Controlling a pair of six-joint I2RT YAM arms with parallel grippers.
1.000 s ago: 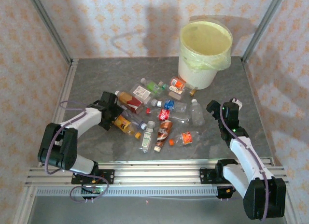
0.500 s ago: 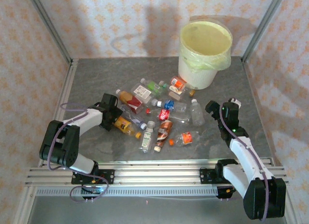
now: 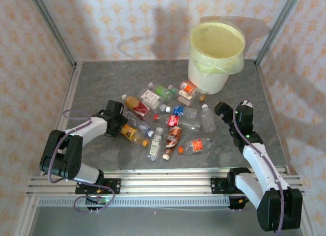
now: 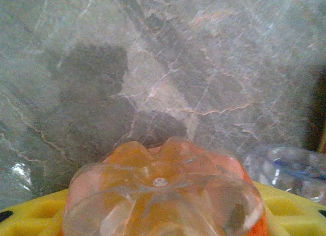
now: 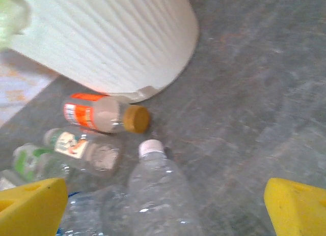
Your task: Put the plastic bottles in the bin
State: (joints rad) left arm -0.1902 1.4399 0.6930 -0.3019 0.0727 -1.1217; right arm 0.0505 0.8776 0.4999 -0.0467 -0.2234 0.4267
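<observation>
The step in hand looked to be the left arm's pick of an amber bottle (image 3: pixel 133 134), which lay on its side at the near left edge of the bottle heap on the bench (image 3: pixel 102 83). To do it well, the pads would need to settle squarely on the bottle's body rather than near its rounded base, since thin plastic gives and can squirt out of a skewed grip. A straight lift would also help, because a clear bottle (image 4: pixel 290 167) lay just beside it and could be dragged along.

The left gripper (image 3: pixel 117 123) sat low over that amber bottle. In the left wrist view its yellow pads (image 4: pixel 30 215) flanked the bottle's petalled base (image 4: pixel 163 195), the jaws part-way open around it. Whether the pads were already pressing on the plastic could not be told.

The right gripper (image 5: pixel 163 215) hung with its jaws spread wide and held nothing, poised above a white-capped clear bottle (image 5: pixel 158 190) on the right of the heap.

The bin (image 3: pixel 209 81) stood at the far right of the bench, well apart from the amber bottle, with an orange-labelled bottle (image 5: pixel 99 114) lying just beside its foot. The other bottles lay scattered between the two arms, none of them visible in the bin.
</observation>
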